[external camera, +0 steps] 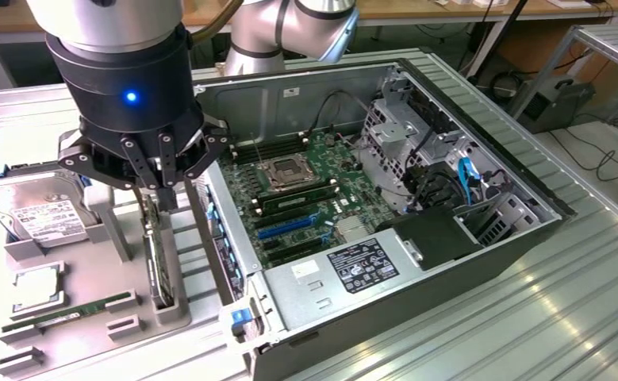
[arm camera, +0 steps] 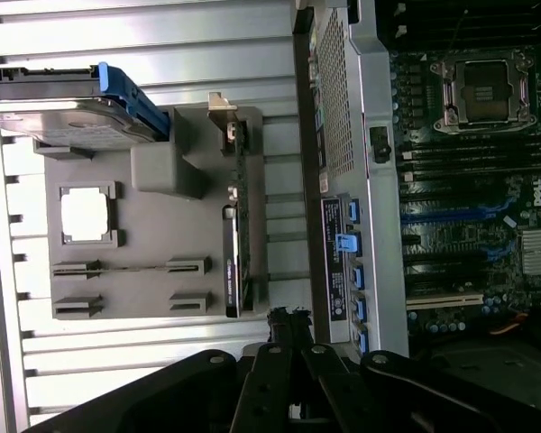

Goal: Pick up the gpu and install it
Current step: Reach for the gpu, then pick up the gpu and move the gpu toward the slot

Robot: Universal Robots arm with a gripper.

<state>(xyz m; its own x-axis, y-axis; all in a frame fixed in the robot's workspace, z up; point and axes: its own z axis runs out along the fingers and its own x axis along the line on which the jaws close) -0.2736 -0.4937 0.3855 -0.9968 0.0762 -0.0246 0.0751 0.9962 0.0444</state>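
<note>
The gpu (external camera: 157, 266) is a thin black card standing on edge in a slot of the grey holder tray (external camera: 97, 333), to the exterior view's left of the open computer case. In the wrist view the gpu (arm camera: 233, 262) shows edge-on, with its silvery bracket (arm camera: 220, 106) at one end. My gripper (external camera: 166, 189) hangs just above the card's top edge, fingers pressed together with nothing between them. In the wrist view the gripper (arm camera: 284, 317) sits a little off the card, toward the case, and is not touching it.
The open computer case (external camera: 520, 238) lies at the exterior view's right, its motherboard (external camera: 309, 190) and blue expansion slots (external camera: 287, 226) exposed. On the tray are a hard drive (external camera: 39, 210), a square processor (external camera: 39, 287) and a green memory stick (external camera: 71, 311). The case wall (arm camera: 338, 135) stands close beside the card.
</note>
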